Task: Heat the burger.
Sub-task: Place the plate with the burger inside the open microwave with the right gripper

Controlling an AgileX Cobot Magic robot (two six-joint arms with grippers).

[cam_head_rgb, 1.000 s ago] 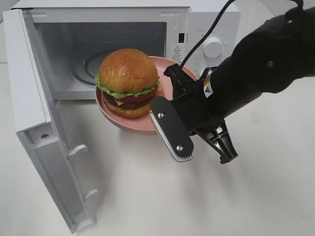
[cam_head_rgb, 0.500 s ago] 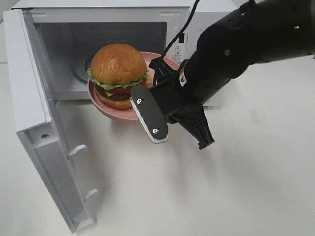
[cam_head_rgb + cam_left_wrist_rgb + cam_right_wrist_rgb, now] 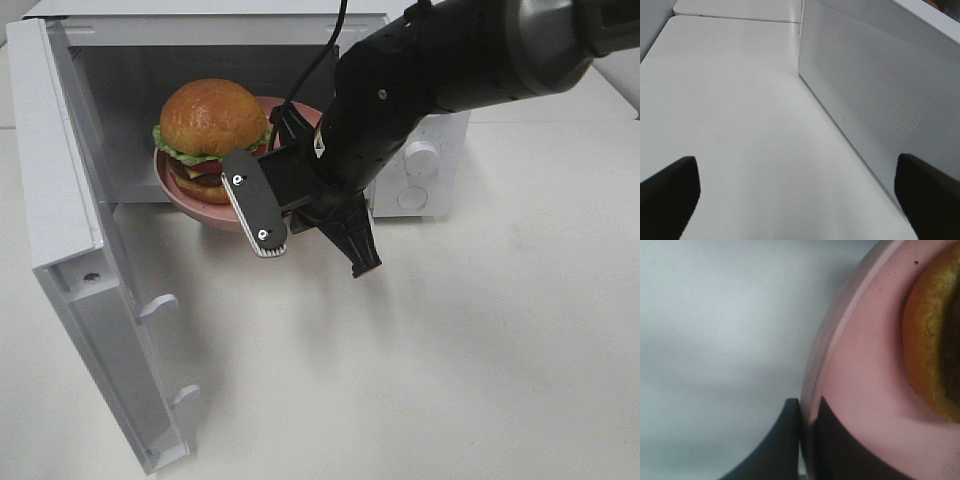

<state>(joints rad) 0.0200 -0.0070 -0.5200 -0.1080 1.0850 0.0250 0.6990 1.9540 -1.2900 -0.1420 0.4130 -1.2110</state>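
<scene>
The burger (image 3: pixel 210 125), with a golden bun, lettuce and tomato, sits on a round pink plate (image 3: pixel 203 206). My right gripper (image 3: pixel 289 124) is shut on the plate's right rim and holds it in the air at the mouth of the open microwave (image 3: pixel 428 60). In the right wrist view the two dark fingertips (image 3: pixel 790 440) pinch the pink plate's rim (image 3: pixel 865 370), with the burger's bun (image 3: pixel 935 340) beside them. My left gripper (image 3: pixel 797 200) stands wide open over bare table beside the microwave's perforated open door (image 3: pixel 880 90), with nothing between its fingers. It does not show in the exterior view.
The microwave door (image 3: pixel 70 200) is swung fully open to the left and juts toward the table's front. The control knob (image 3: pixel 422 157) is on the right of the microwave's front, partly behind my right arm. White table (image 3: pixel 450 380) extends in front.
My right arm has carried the plate and burger leftward and back, from in front of the microwave to its opening. The left gripper has stayed open.
</scene>
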